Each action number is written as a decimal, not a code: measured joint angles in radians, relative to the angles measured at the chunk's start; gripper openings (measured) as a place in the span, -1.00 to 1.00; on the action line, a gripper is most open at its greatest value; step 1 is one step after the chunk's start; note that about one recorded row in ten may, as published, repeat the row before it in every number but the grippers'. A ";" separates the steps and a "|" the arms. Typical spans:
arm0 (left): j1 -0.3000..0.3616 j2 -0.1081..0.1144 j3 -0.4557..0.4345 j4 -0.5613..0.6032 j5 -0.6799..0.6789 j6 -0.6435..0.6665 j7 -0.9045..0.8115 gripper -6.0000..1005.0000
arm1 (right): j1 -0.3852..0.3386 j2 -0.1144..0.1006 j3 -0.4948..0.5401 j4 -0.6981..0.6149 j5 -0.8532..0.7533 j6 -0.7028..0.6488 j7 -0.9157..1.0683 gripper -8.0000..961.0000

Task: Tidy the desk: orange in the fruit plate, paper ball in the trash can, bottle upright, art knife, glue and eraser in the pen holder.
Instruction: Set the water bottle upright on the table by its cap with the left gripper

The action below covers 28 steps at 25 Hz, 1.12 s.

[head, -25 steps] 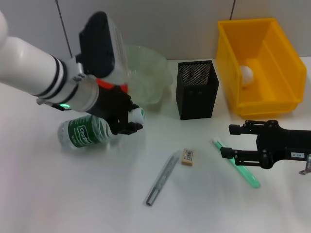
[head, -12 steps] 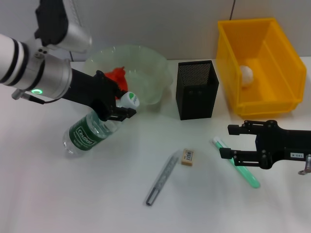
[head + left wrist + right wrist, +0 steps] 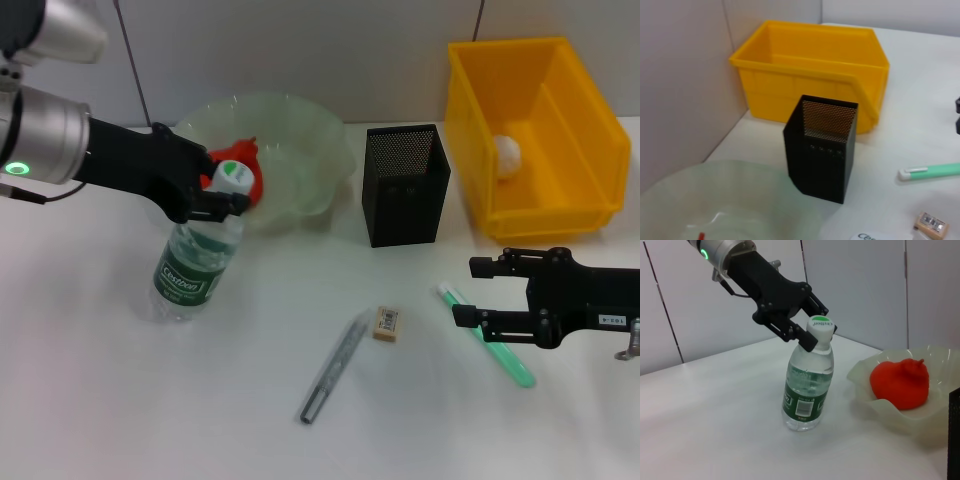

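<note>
Clear plastic bottle (image 3: 192, 268) nearly upright, left gripper (image 3: 212, 190) clamped on its neck, right gripper (image 3: 478, 291) parted, empty

bottle (image 3: 190, 268) label: "Cestbon" | bottle cap (image 3: 820, 324): "Cestbon" | eraser (image 3: 387, 322) print: unreadable

Left black gripper (image 3: 222, 196) is covering the neck of the clear plastic water bottle with green label (image 3: 190, 270), and that bottle is blocking part of the red-orange fruit (image 3: 243, 170) in the translucent pale green bowl (image 3: 300, 130). Head view edge is cutting off the right black gripper (image 3: 482, 291) arm. The small tan eraser (image 3: 387, 323) label is too small to read. The yellow plastic bin (image 3: 560, 90) wall is partly hiding the white paper ball (image 3: 507, 152).
</note>
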State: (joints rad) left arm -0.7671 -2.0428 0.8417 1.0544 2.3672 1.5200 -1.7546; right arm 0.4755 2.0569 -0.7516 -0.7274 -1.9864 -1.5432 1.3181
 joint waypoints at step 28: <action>0.045 0.029 -0.206 -0.005 -0.016 0.035 -0.011 -0.10 | 0.009 0.001 0.000 0.001 0.002 0.003 0.002 0.43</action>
State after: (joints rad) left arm -0.7226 -2.0140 0.6360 1.0493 2.3513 1.5553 -1.7656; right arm 0.4847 2.0579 -0.7516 -0.7264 -1.9848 -1.5399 1.3198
